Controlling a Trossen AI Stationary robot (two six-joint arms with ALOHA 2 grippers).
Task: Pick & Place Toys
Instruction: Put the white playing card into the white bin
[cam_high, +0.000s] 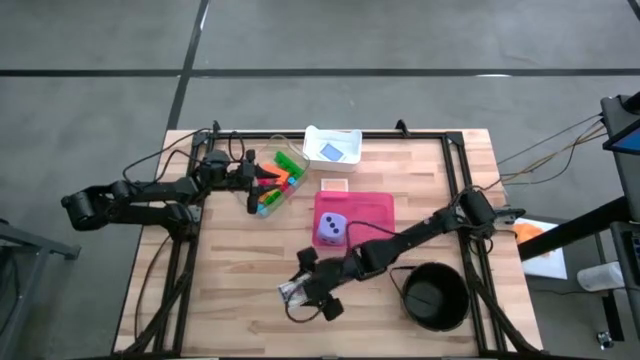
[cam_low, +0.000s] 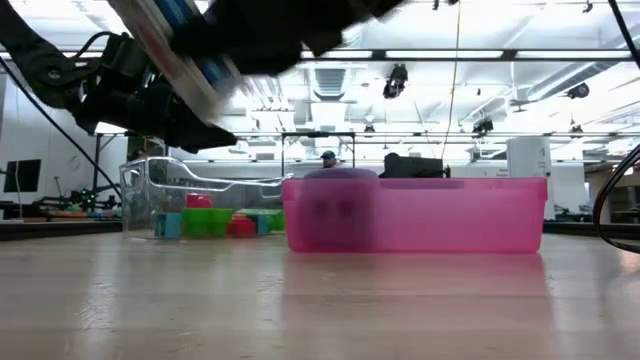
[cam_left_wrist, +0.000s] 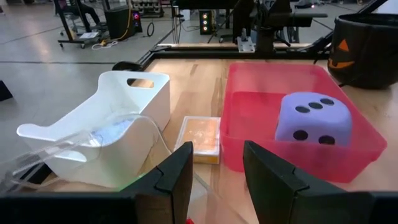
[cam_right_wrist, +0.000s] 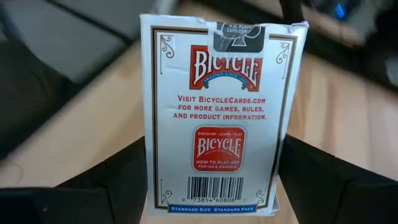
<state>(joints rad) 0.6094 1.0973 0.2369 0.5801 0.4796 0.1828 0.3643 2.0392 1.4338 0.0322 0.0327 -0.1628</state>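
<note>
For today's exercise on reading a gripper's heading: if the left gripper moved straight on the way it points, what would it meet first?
The left gripper, fingers apart, points across the wooden table. Probably first comes the small orange flat card box, lying just ahead; the pink translucent plastic bin holding the lilac die sits beside it. Depth is uncertain.

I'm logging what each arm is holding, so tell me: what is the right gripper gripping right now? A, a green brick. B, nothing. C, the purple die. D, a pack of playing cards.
D: the right wrist view shows the right gripper clamped on a pack of playing cards, while the purple die sits in the pink bin.
</note>
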